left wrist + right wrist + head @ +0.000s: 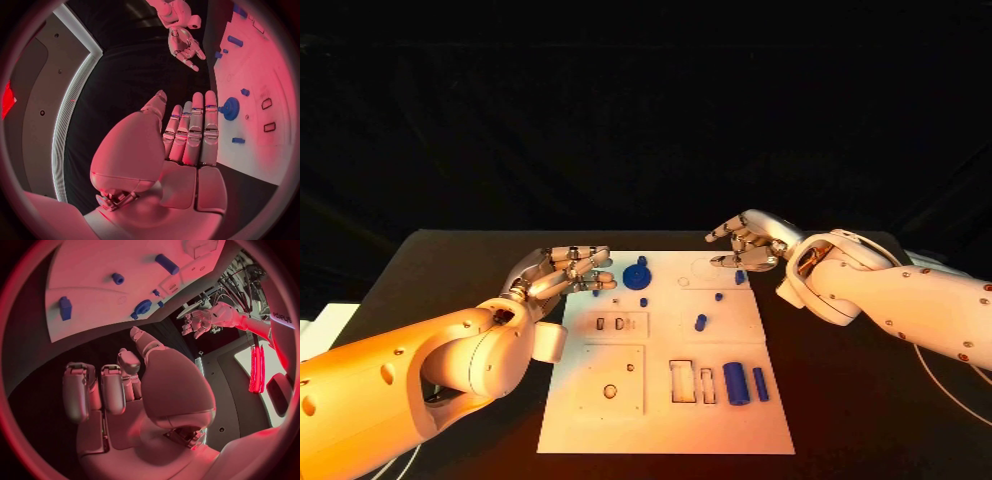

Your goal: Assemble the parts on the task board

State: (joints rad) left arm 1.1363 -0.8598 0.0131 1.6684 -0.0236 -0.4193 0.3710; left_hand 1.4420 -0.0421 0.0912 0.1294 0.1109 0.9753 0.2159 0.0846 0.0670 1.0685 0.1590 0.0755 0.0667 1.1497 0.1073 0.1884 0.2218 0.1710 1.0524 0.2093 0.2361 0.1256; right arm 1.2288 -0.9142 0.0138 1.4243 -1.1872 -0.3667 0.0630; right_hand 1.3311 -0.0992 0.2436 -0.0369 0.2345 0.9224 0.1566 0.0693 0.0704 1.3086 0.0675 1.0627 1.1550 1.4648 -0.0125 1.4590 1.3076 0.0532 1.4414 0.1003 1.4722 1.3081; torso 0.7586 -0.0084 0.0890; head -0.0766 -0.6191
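You see a white board [668, 400] lying in the middle of a black worktop [444, 270]. Your left hand [567, 272] hovers at the board's 10 o'clock corner, fingers straight and close together, holding nothing. Your right hand [747, 243] hangs over the 1 o'clock corner, fingers loosely curled, also empty. A round blue part [638, 275] lies just beside the left hand; two blue cylinders [744, 383] lie at 4 o'clock.

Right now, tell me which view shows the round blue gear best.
The head view: the gear lies whole on the board, its surroundings clear. The left wrist view shows it beside the left hand's fingertips, at a slant. The right wrist view shows it small and far.
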